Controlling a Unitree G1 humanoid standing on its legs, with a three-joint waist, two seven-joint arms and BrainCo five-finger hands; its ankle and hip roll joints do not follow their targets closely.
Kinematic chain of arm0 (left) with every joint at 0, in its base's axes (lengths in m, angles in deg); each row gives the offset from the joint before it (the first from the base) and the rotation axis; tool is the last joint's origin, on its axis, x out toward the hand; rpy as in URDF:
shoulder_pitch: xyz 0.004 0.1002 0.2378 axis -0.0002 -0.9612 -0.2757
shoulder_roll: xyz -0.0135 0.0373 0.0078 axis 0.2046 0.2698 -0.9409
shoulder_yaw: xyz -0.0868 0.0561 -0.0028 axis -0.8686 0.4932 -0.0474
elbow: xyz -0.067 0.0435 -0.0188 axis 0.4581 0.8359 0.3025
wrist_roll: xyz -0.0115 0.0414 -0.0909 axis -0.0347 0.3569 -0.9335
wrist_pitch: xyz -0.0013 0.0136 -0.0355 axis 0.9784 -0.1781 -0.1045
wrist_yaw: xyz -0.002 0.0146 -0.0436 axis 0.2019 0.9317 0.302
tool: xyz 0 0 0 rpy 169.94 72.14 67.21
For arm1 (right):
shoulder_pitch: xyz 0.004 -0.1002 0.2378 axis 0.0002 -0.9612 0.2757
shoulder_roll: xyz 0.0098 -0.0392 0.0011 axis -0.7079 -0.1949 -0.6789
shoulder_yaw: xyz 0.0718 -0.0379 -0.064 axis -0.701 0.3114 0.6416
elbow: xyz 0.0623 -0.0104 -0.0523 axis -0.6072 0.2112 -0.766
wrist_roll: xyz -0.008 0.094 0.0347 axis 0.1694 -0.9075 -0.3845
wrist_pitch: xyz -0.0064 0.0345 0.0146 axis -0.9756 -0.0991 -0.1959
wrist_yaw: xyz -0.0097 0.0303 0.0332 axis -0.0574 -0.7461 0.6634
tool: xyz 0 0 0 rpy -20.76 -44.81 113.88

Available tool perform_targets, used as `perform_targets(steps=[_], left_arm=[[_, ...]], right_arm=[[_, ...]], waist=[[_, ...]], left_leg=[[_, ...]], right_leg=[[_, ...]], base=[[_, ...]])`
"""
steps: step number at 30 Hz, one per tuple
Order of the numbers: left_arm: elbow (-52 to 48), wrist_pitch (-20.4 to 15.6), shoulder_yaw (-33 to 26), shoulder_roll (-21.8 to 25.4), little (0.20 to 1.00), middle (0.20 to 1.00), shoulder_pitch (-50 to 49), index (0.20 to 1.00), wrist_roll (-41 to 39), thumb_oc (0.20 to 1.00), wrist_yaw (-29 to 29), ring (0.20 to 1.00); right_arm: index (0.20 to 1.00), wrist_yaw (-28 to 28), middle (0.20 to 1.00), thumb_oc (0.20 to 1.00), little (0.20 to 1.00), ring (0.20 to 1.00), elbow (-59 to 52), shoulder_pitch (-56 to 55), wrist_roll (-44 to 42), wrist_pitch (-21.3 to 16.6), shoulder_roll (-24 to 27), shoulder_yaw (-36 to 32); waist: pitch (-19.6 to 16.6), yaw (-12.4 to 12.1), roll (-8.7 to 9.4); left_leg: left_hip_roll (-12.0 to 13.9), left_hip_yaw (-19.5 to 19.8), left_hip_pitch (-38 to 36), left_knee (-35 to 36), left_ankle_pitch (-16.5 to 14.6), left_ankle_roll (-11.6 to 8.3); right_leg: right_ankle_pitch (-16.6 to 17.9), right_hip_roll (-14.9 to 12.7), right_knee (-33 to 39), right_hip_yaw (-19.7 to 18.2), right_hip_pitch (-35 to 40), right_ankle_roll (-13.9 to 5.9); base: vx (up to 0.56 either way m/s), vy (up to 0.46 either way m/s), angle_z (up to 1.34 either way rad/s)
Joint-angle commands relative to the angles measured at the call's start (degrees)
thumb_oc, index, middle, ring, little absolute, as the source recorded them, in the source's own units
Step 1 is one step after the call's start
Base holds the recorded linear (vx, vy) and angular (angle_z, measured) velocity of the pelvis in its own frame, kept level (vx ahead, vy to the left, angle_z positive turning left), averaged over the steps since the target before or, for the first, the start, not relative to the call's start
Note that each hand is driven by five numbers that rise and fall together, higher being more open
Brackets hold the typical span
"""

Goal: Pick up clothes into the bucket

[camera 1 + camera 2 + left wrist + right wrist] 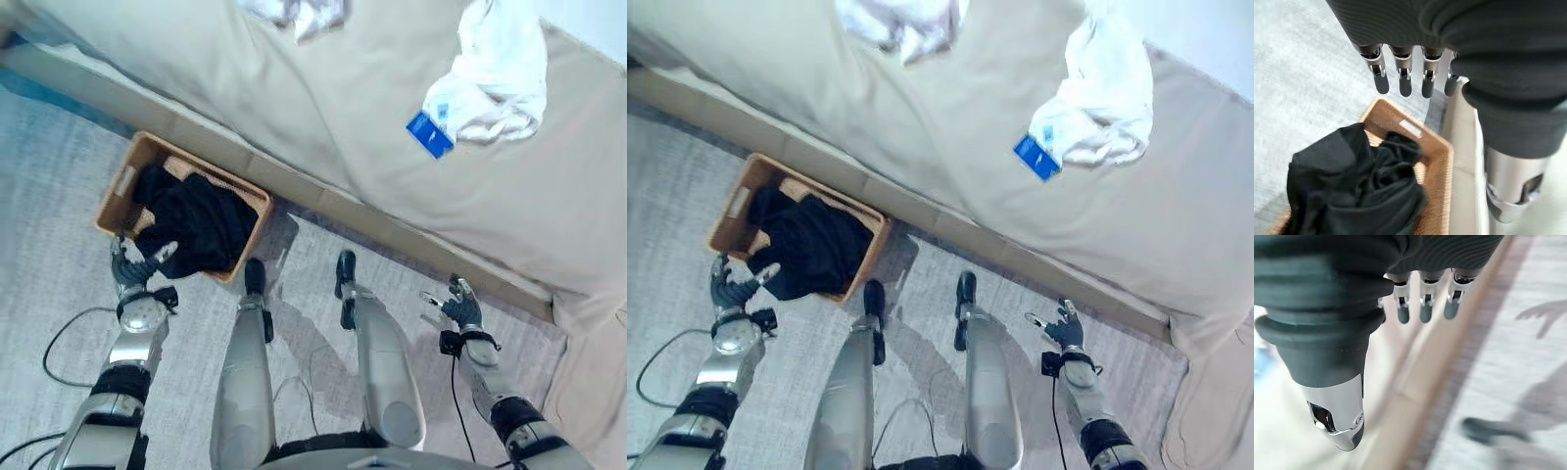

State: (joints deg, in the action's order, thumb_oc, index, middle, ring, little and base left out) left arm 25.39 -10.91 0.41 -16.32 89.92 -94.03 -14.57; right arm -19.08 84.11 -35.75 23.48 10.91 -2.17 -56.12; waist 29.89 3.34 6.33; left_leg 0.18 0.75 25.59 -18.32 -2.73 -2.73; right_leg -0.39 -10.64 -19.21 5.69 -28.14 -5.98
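Note:
A brown woven basket (122,183) stands on the grey carpet against the bed's base, and a black garment (192,221) fills it and bulges over its near rim. My left hand (136,266) hovers just in front of the basket with straight fingers (1403,81) and nothing in it; its wrist view looks down on the black garment (1347,186) and the basket (1437,159). On the beige bed lies a white garment (495,73) with a blue tag (429,133), and another white garment (299,12) sits at the far edge. My right hand (460,307) is open near the bed's base.
The beige bed (323,108) spans the whole far side, its low base (323,201) running diagonally across the carpet (49,264). A beige cloth (593,392) hangs at the bed's right corner.

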Motion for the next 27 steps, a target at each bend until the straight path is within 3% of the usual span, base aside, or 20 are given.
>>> perform_targets(steps=[1,4,9,15,20,24,27], left_arm=[[1.8,-4.2,0.4,-3.2,1.0,1.0,-0.6,1.0,-4.6,1.0,8.7,1.0],[1.7,-5.0,1.1,-5.3,1.0,1.0,-2.5,1.0,-4.8,1.0,11.5,1.0],[5.0,-5.4,1.9,-10.7,1.0,1.0,-6.7,1.0,-0.3,1.0,13.1,1.0],[17.6,-1.7,4.8,-13.7,1.0,1.0,-9.1,1.0,9.3,1.0,14.6,1.0],[18.7,-0.9,9.6,-14.8,1.0,1.0,-11.8,1.0,17.2,1.0,18.1,1.0],[16.7,-1.3,11.3,-15.6,1.0,1.0,-13.8,1.0,18.4,1.0,19.6,1.0],[15.1,-1.6,12.0,-15.3,1.0,1.0,-14.5,1.0,19.4,1.0,20.1,1.0]], right_arm=[[1.0,1.2,1.0,1.0,1.0,1.0,-1.9,-1.9,3.1,-0.7,4.0,-2.8],[1.0,2.0,1.0,1.0,1.0,1.0,-2.6,-2.9,3.8,-0.9,3.0,-3.3],[1.0,4.5,1.0,1.0,1.0,1.0,-11.7,-5.8,8.7,-1.9,1.5,-2.1],[1.0,5.9,1.0,1.0,1.0,1.0,-21.6,-4.8,7.2,-3.2,0.8,-3.6],[1.0,5.7,1.0,1.0,1.0,1.0,-24.5,-3.7,7.7,-3.3,1.4,-5.2],[1.0,2.7,1.0,1.0,1.0,1.0,-25.4,-3.0,14.5,-2.7,3.5,-7.5],[1.0,-2.0,1.0,1.0,1.0,1.0,-26.1,-1.9,26.5,-1.2,7.5,-9.6]], waist=[[-0.1,0.2,-3.53],[-1.8,0.0,-3.94],[-8.3,-1.2,-4.76],[-14.1,-1.3,-5.36],[-17.5,-1.6,-5.47],[-18.6,-2.3,-5.37],[-18.8,-2.4,-5.32]], left_leg=[[-3.3,-0.3,-4.0,1.7,-0.5,1.51],[-3.3,-0.2,-8.1,4.4,-0.2,1.44],[-3.1,0.0,-16.2,10.2,0.7,1.02],[-2.0,-0.5,-22.3,15.5,1.6,0.82],[-1.7,-0.9,-24.9,15.8,0.4,0.95],[-1.7,-1.2,-26.1,14.7,-1.0,1.18],[-1.9,-1.1,-26.5,13.6,-2.1,1.54]], right_leg=[[2.2,-1.2,4.1,1.0,6.7,-2.67],[2.0,-1.1,5.5,1.4,10.4,-2.76],[0.9,-0.3,8.8,2.6,17.4,-2.62],[0.7,0.5,13.3,3.5,23.5,-2.73],[0.8,1.0,15.8,3.6,26.9,-2.82],[0.4,1.0,16.3,3.5,28.8,-2.92],[-0.7,1.1,14.8,3.2,29.1,-2.96]], base=[[0.06,-0.017,0.1],[0.12,-0.051,0.06],[0.13,-0.084,0.06],[0.11,-0.041,0.0],[0.12,-0.027,0.0],[0.1,-0.009,-0.05],[0.08,0.018,-0.04]])
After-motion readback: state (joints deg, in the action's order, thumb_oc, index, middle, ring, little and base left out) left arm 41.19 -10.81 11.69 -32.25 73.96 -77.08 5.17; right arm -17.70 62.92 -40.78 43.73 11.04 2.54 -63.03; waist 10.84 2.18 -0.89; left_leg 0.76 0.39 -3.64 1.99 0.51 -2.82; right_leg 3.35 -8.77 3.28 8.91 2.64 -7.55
